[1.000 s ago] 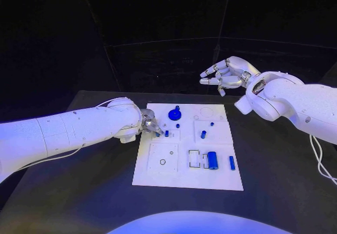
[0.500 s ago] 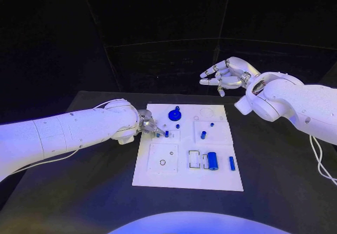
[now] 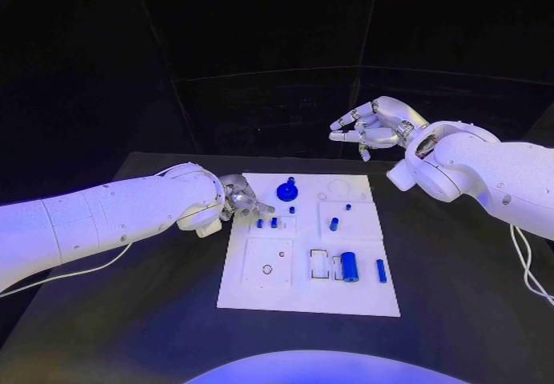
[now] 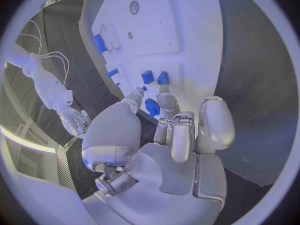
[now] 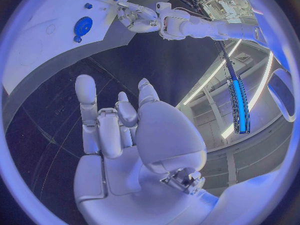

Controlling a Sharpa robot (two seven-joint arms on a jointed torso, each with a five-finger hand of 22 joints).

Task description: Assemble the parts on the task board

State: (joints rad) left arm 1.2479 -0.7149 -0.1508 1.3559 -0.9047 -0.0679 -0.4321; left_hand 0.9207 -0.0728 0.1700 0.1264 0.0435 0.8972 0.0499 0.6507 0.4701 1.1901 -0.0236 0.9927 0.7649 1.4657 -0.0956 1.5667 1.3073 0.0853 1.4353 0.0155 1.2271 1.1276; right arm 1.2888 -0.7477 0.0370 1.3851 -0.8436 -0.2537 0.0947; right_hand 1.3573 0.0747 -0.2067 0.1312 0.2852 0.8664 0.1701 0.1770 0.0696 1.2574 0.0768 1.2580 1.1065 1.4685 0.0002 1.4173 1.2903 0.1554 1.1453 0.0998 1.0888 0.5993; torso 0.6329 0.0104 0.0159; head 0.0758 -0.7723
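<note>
Left hand [image 3: 240, 200] hovers at the board's [image 3: 310, 296] ten o'clock edge, fingers apart, gripping nothing; its wrist view shows fingertips [image 4: 164, 91] just short of two small blue parts [image 4: 154, 77]; right hand [image 3: 371, 125] hangs at one o'clock off the board, spread, empty.

The left hand [image 4: 169, 130] hangs over the white task board's [image 4: 187, 40] edge, fingertips [image 4: 164, 90] just beside two small blue parts [image 4: 155, 77].
</note>
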